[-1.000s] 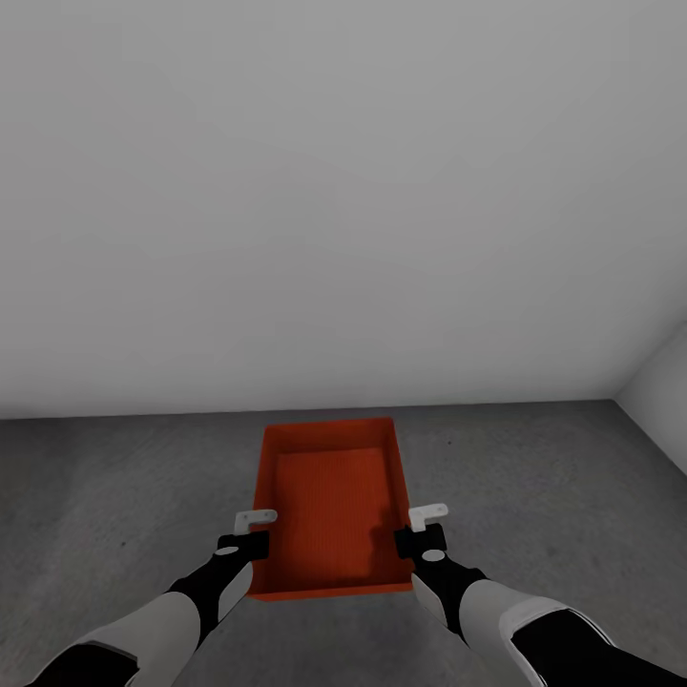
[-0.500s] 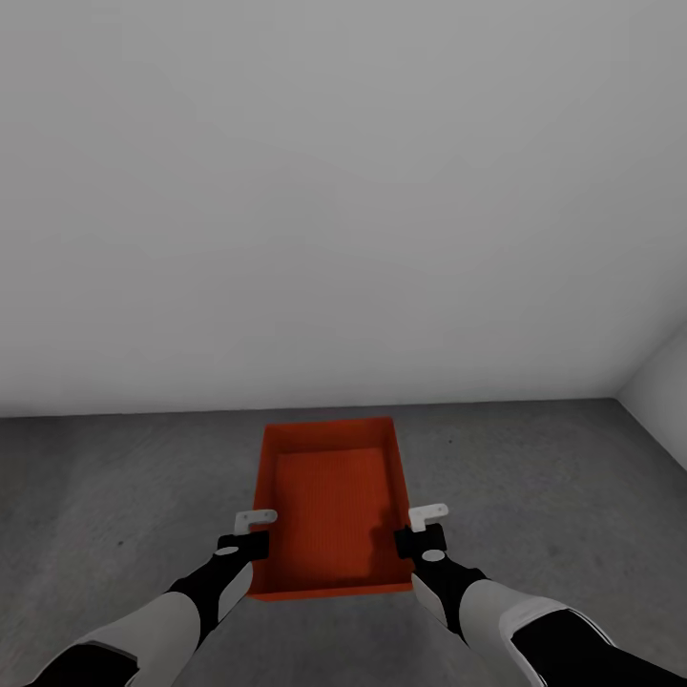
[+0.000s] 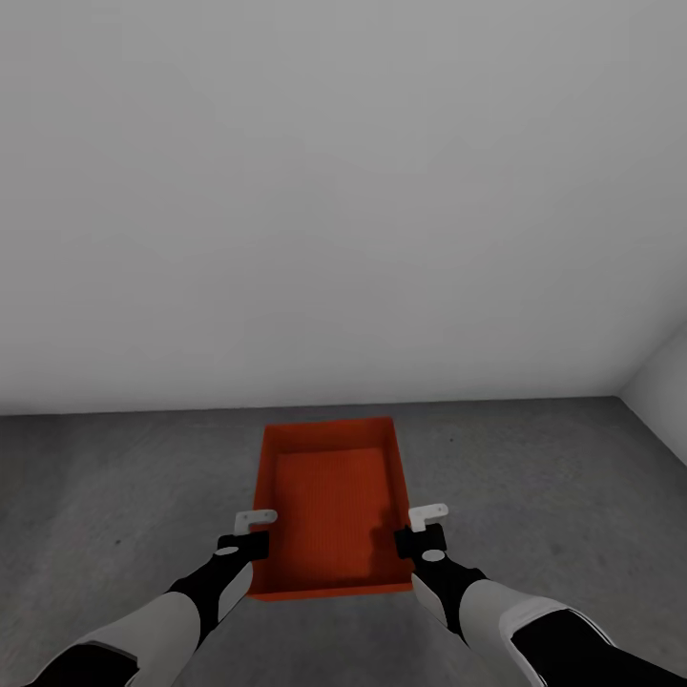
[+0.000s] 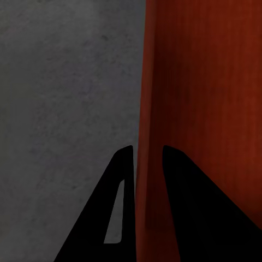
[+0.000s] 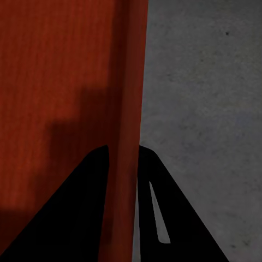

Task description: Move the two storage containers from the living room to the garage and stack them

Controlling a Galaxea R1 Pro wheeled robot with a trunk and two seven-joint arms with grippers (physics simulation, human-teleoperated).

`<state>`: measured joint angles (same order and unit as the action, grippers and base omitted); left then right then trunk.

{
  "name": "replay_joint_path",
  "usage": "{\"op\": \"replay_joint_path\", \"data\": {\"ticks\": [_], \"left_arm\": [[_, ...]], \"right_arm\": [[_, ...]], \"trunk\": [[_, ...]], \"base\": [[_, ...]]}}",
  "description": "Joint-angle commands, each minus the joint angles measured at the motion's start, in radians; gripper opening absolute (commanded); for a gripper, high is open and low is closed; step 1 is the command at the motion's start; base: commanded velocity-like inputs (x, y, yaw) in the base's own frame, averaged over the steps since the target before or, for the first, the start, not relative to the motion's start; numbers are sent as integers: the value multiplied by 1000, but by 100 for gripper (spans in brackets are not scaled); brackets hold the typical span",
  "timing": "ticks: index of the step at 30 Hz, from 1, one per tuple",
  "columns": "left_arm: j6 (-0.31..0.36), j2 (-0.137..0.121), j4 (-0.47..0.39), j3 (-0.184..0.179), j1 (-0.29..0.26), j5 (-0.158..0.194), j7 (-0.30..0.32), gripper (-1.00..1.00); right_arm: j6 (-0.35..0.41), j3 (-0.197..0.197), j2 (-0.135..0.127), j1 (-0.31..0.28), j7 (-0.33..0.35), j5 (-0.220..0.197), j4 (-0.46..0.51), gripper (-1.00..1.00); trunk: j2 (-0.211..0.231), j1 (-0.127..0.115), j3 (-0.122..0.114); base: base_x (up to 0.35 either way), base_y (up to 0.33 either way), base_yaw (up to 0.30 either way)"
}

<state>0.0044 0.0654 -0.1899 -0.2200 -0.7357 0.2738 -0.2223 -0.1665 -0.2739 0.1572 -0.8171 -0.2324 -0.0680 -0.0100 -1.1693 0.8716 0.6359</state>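
1. Currently one orange-red storage container (image 3: pixel 331 510) sits in front of the robot, at about 6 o'clock in the head view, over the dark grey concrete floor (image 3: pixel 114 496) of the garage, near the foot of a pale grey wall (image 3: pixel 334 191) at 12 o'clock.
2. Left tool (image 3: pixel 250 527) is at the container's left long wall, toward 7 o'clock; in the left wrist view its two dark fingers (image 4: pixel 123 185) straddle that wall, one inside and one outside, clamped on it.
3. Right tool (image 3: pixel 425 523) is at the right long wall, toward 5 o'clock; in the right wrist view its fingers (image 5: pixel 98 180) likewise sit on either side of the thin wall, pinching it.
4. Whether the container's base touches the floor or hangs just above it cannot be told; no gap or shadow line settles it.
5. My judgement: the step in hand is setting down a container in the garage, with a second container nowhere among these views.
6. Next move, I judge, calls for confirming the base is resting flat, then parting both tools evenly and drawing them straight up, so neither thin wall is dragged sideways.
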Motion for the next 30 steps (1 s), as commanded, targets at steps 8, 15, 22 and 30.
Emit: {"op": "replay_joint_path", "data": {"ticks": [8,15,22,30], "left_arm": [[0,1,-39,13,-1,-8,-9,-100],[0,1,-39,13,-1,-8,-9,-100],[0,1,-39,13,-1,-8,-9,-100],[0,1,-37,13,-1,-7,-8,-100]], "right_arm": [[-4,11,13,-1,-3,-21,-5,-100],[-4,10,14,-1,-4,-21,-5,-100],[-4,10,15,-1,-4,-21,-5,-100],[-4,10,15,-1,-3,-21,-4,-100]], "trunk": [[-57,31,26],[-106,58,48],[-155,84,70],[-211,115,95]], "base": [[0,0,0],[0,0,0],[0,0,0],[0,0,0]]}}
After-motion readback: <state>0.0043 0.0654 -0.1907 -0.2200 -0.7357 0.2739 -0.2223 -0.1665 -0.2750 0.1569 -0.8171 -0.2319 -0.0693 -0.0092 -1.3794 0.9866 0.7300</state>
